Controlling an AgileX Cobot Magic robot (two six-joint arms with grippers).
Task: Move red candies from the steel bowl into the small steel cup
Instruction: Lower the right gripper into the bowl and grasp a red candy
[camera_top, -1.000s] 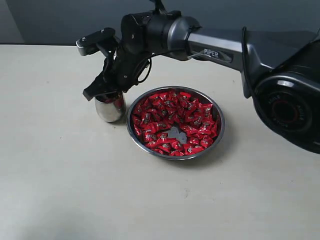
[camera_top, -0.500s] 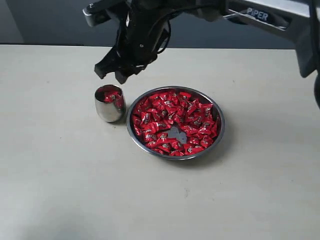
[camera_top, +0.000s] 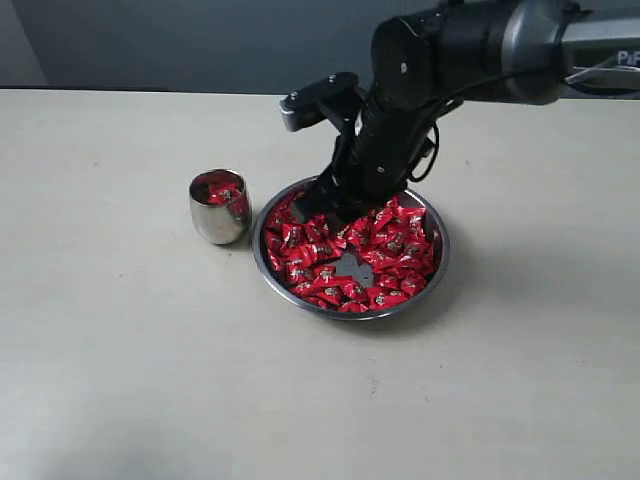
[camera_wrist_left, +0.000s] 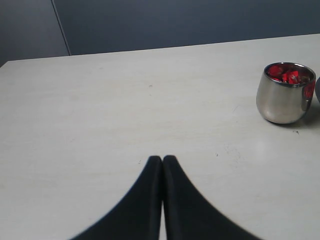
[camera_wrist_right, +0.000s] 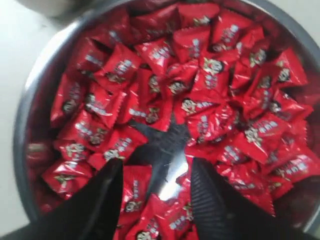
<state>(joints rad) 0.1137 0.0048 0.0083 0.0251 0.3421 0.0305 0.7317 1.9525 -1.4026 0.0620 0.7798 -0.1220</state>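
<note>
The steel bowl (camera_top: 438, 262) sits mid-table, heaped with red candies (camera_top: 395, 255) around a bare patch of metal. Left of it stands the small steel cup (camera_top: 217, 222) with a few red candies (camera_top: 222, 190) inside. My right gripper (camera_top: 325, 213) hangs open just over the bowl's far-left part, nothing between its fingers. Seen from the right wrist, the open right gripper (camera_wrist_right: 156, 172) hovers over the candies (camera_wrist_right: 200, 75) and the bare patch of the bowl (camera_wrist_right: 22, 120). In the left wrist view the left gripper (camera_wrist_left: 162, 159) is shut and empty, high over the table, with the cup (camera_wrist_left: 284, 100) off to one side.
The pale table (camera_top: 120, 360) spreads wide around bowl and cup. The right arm (camera_top: 450, 60) reaches in from the upper right above the bowl. A dark wall (camera_top: 150, 40) runs behind the table's far edge.
The right gripper rose from the cup, leaving candies inside it, swung right and came down over the bowl. Its jaws stayed open.
</note>
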